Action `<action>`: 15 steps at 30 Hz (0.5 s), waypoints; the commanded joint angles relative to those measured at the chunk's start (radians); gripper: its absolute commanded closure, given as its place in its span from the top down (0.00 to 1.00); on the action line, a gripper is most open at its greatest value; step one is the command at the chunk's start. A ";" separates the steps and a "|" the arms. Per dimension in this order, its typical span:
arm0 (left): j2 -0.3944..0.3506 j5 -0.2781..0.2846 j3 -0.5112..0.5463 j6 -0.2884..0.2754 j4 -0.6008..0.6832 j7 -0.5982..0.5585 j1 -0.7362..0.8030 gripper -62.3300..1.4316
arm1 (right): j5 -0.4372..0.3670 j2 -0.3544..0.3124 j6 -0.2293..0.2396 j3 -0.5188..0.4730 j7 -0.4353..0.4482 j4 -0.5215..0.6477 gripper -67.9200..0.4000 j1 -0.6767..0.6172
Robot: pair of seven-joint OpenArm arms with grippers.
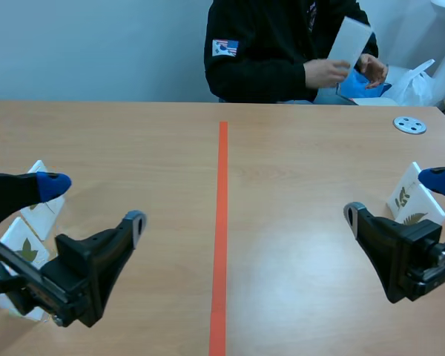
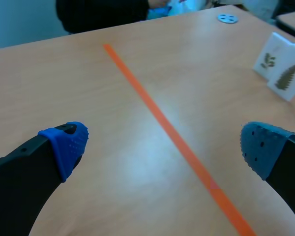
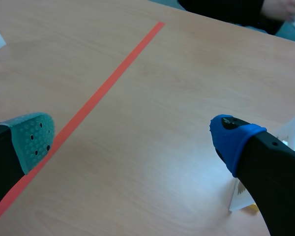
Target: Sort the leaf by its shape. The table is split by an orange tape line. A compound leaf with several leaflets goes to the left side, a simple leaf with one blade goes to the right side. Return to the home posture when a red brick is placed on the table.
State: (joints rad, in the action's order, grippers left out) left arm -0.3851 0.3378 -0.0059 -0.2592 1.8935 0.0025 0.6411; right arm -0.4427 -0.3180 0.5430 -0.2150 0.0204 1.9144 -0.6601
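Both grippers hover low over the table, open and holding nothing. My left gripper [image 1: 96, 204] is left of the orange tape line [image 1: 222, 222], with white leaf cards [image 1: 24, 245] lying beside and under it. To the right of the line my right gripper [image 1: 395, 196] has two white leaf cards [image 1: 410, 199] just behind it. The left wrist view shows that gripper [image 2: 162, 147] above the tape line [image 2: 162, 123], and those two cards [image 2: 280, 69] bear a sprig and a fern-like leaf. In the right wrist view a card [image 3: 291, 132] is partly hidden behind one finger of the right gripper [image 3: 132, 140].
A person sits across the table holding a white card [image 1: 350, 41] above a blue object [image 1: 360, 83]. A white plastic bag [image 1: 419, 80] lies at the far right. A small grey disc [image 1: 410, 124] with holes rests on the table's right side.
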 commanded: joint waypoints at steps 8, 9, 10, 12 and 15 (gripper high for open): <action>0.002 0.006 -0.039 0.005 0.000 0.047 -0.037 1.00 | -0.014 -0.003 0.000 -0.032 0.016 0.006 1.00 -0.010; 0.002 0.006 -0.039 0.005 0.000 0.047 -0.037 1.00 | -0.014 -0.003 0.000 -0.033 0.016 0.006 1.00 -0.010; 0.002 0.006 -0.039 0.005 0.000 0.042 -0.037 1.00 | -0.014 -0.003 0.000 -0.033 0.016 0.006 1.00 -0.010; 0.002 0.006 -0.039 0.005 0.000 0.040 -0.037 1.00 | -0.014 -0.003 0.000 -0.033 0.016 0.006 1.00 -0.010; 0.002 0.006 -0.039 0.004 0.000 0.040 -0.037 1.00 | -0.014 -0.003 0.000 -0.033 0.017 0.006 1.00 -0.010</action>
State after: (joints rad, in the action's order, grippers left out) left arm -0.3855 0.3382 -0.0517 -0.2558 1.8893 0.0559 0.5957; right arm -0.4427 -0.3157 0.5430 -0.2363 0.0204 1.9144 -0.6685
